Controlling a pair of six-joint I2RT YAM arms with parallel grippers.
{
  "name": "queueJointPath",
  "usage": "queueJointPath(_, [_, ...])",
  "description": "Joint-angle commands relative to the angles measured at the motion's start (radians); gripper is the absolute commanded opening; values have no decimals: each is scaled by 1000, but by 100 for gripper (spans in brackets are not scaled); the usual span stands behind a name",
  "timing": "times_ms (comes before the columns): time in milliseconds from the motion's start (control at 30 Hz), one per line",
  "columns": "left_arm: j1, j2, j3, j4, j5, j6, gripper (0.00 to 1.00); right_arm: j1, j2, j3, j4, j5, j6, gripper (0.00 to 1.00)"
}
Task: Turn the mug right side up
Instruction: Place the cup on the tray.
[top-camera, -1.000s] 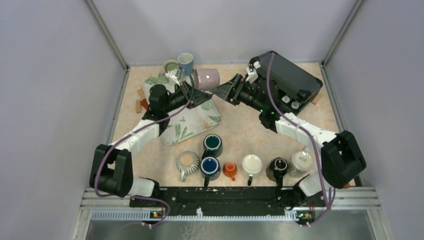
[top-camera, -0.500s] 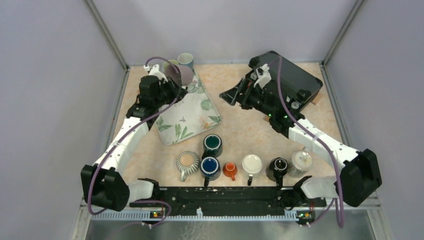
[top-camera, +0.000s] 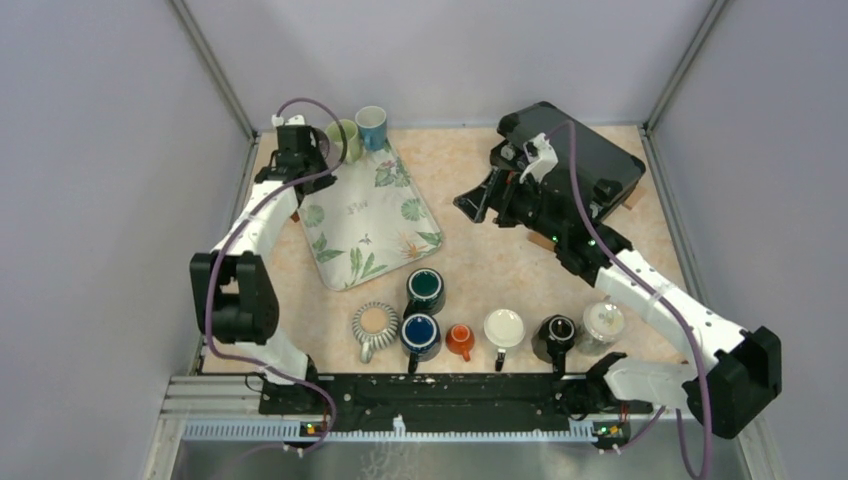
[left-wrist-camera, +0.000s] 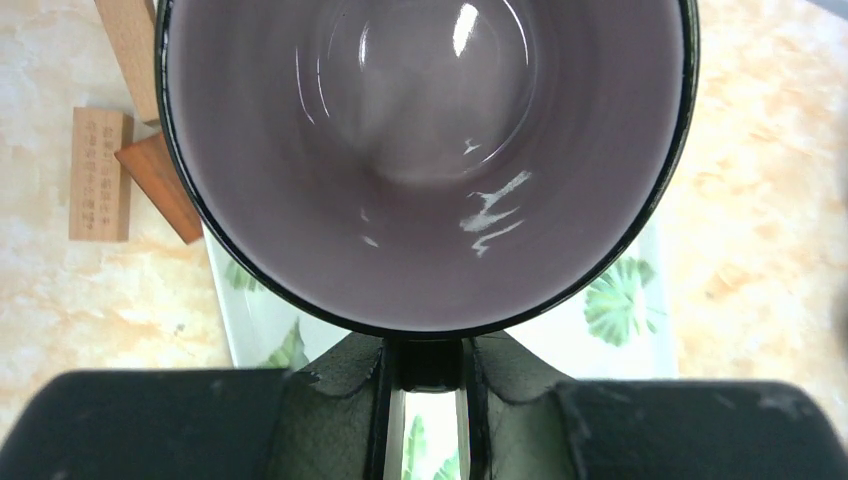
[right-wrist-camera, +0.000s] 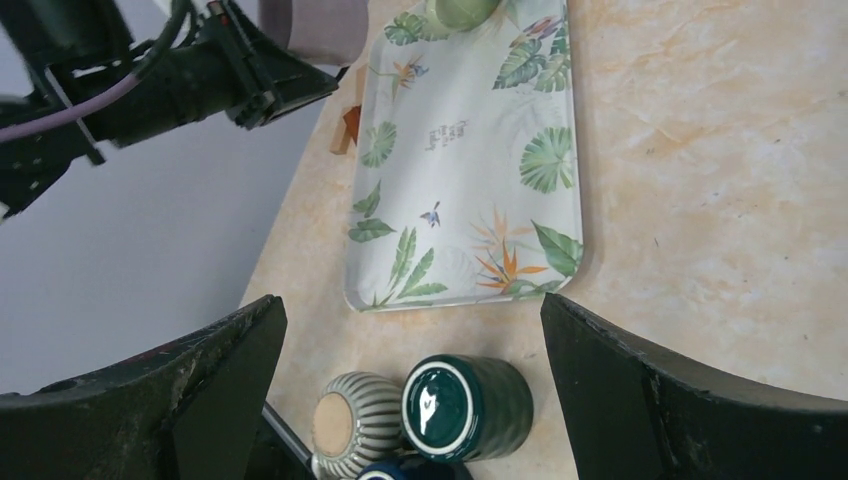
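The left end effector (left-wrist-camera: 432, 372) is clamped on the purple mug (left-wrist-camera: 420, 150), held above the far left corner of the floral tray (top-camera: 370, 215). The right end effector (top-camera: 478, 197) gapes wide, holding nothing.

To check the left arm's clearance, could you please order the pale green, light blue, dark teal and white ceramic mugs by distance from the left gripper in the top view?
1. Pale green mug, beside the left gripper, far-left corner.
2. Light blue mug, just beyond the green.
3. Dark teal mug, mid-table.
4. White mug, near row.
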Motion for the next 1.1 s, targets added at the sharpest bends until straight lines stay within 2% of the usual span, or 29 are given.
queueJointPath(0, [29, 106, 160, 48, -45, 49, 0, 1, -70, -6, -38, 29, -48, 99])
queueJointPath(433, [114, 490, 557, -117, -17, 103, 0, 1, -190, -10, -143, 83, -83, 99])
queueJointPath(767, [122, 583, 662, -159, 18, 121, 0, 2, -185, -12, -137, 76, -77, 99])
queueJointPath(1067, [121, 613, 671, -170, 28, 123, 0, 1, -173, -17, -121, 63, -65, 99])
